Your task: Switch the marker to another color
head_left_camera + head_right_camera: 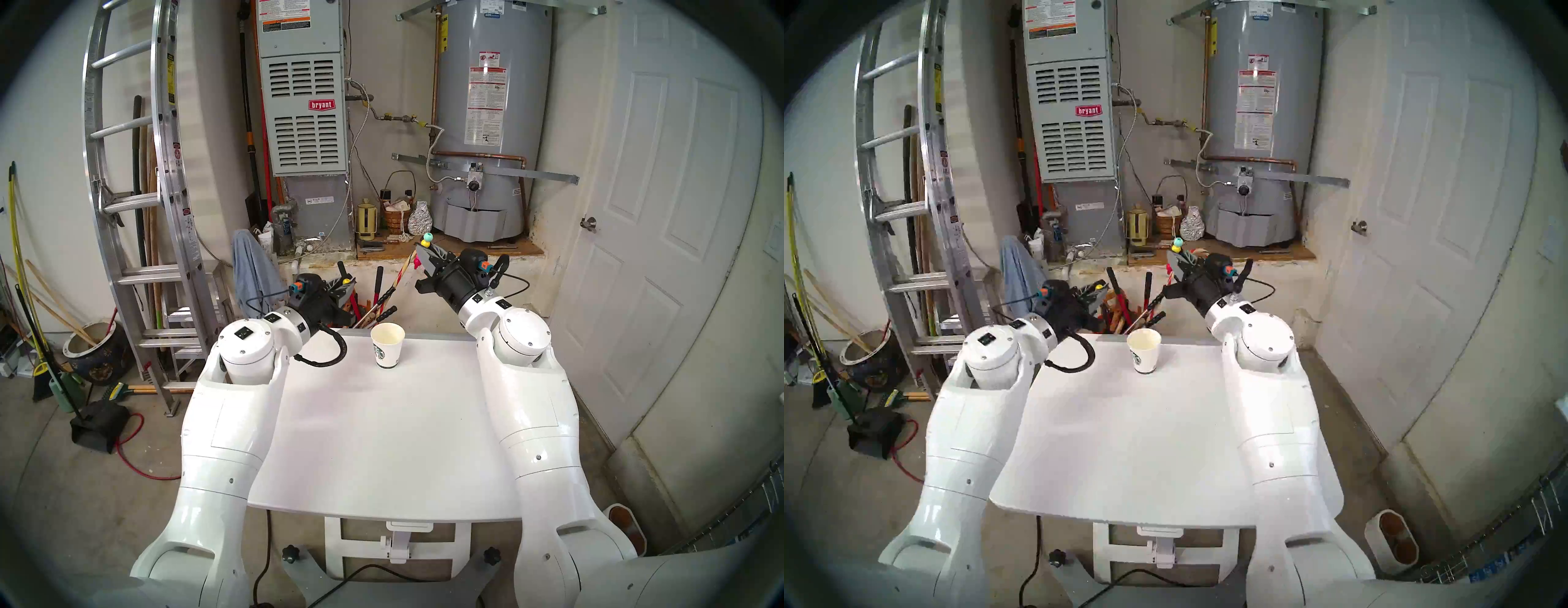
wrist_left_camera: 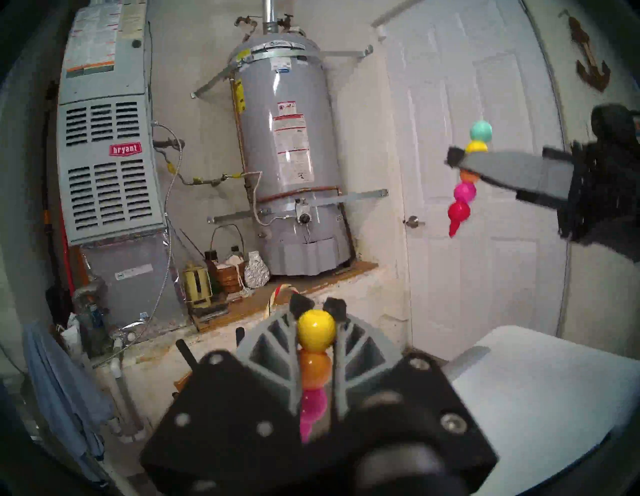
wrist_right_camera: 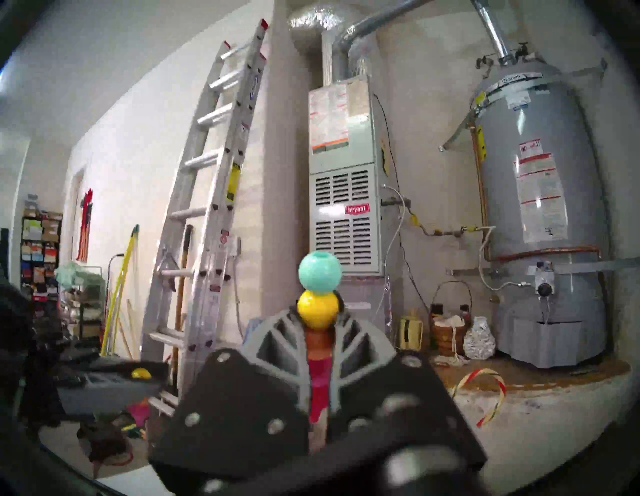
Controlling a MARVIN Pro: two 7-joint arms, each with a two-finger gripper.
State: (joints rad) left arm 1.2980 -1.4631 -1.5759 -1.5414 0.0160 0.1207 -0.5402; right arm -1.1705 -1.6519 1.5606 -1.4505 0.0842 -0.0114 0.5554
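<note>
Right fingers clamp the marker upright; left fingers clamp a second bead stack at eight o'clock.

Garage utility corner; furnace; ladder

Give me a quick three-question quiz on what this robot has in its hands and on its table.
1. True or false: the paper cup lies tipped over on the table.
2. Which ball tops the beaded stick in the right gripper: A teal, B red, C orange?
3. Fill in: the left gripper is shut on a second beaded stick whose ball at the fingertips is ____.
Key: 1 false; 2 A; 3 yellow.
</note>
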